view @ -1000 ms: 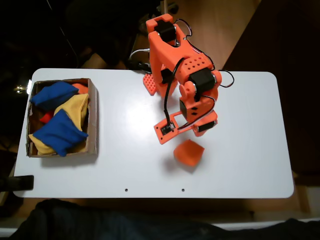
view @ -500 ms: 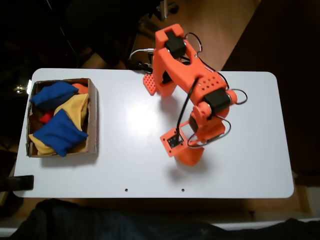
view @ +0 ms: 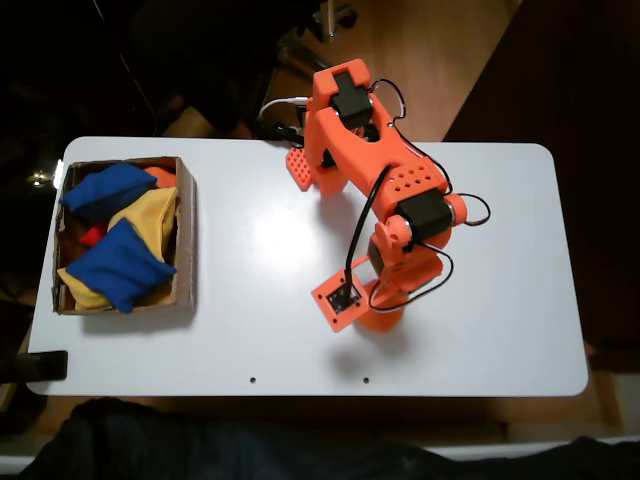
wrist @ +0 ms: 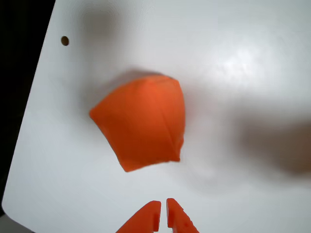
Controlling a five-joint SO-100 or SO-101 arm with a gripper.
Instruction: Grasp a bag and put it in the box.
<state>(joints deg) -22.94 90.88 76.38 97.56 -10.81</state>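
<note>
In the wrist view the gripper [wrist: 163, 213] sat at six o'clock, its tips pressed together with only a slit between them, and the orange bag [wrist: 141, 121] lay just beyond on the white table [wrist: 252, 58], untouched. To grasp well, the jaws would likely need to spread first, then straddle the bag's plump middle. One orange bag lay loose. Far off at nine o'clock in the fixed view, the box [view: 186, 235] held two blue bags [view: 112, 262], some yellow and orange beneath.
</note>
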